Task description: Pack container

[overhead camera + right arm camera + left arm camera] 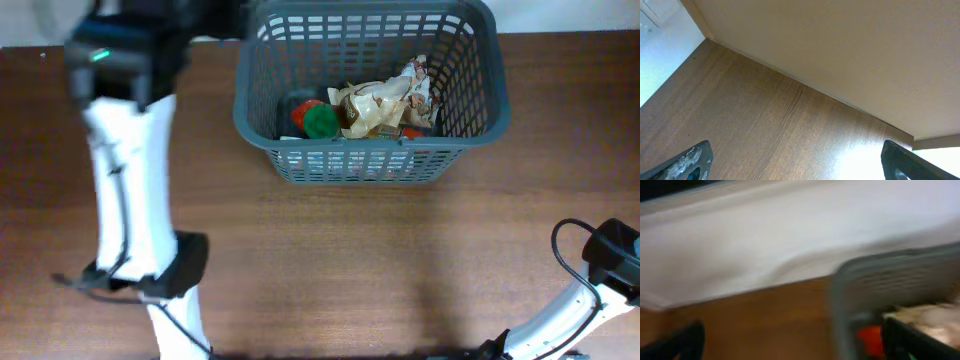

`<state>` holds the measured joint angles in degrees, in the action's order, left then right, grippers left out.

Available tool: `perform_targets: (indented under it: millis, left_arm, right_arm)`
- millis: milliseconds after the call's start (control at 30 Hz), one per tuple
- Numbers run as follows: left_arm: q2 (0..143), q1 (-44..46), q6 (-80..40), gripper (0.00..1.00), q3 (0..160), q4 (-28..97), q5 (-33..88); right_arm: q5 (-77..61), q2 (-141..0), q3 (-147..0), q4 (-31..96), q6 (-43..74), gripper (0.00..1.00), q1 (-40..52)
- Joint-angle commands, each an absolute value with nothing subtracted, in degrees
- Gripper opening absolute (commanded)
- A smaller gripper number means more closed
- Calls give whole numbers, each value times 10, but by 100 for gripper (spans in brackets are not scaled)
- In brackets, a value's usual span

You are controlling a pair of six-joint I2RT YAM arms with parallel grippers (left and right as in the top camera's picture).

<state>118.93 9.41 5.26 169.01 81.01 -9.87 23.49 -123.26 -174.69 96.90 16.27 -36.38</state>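
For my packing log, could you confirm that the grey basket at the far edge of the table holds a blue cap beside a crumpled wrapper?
Not quite: it is a green cap, not a blue one. The overhead view shows it beside the crumpled wrapper inside the grey basket at the far edge of the table.

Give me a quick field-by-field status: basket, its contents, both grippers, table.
container: grey slotted basket, upright at the far side of the table
contents: crumpled wrapper, green cap, red item next to the cap; anything underneath is hidden
left gripper: open, empty, near the basket's left corner; view blurred
right gripper: open, empty, over bare wood, away from the basket
table: brown wood
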Motion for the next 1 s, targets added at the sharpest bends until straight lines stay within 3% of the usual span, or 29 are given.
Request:
perform_targets:
  millis: [0,967]
  left_arm:
    - [1160,59,21,99,1696,849,-178]
    - [1149,24,22,99,1696,865,-155]
  right_arm:
    - [236,-1232,-1745,967,166,99,-364]
    - [236,-1232,-1745,967,166,99,-364]
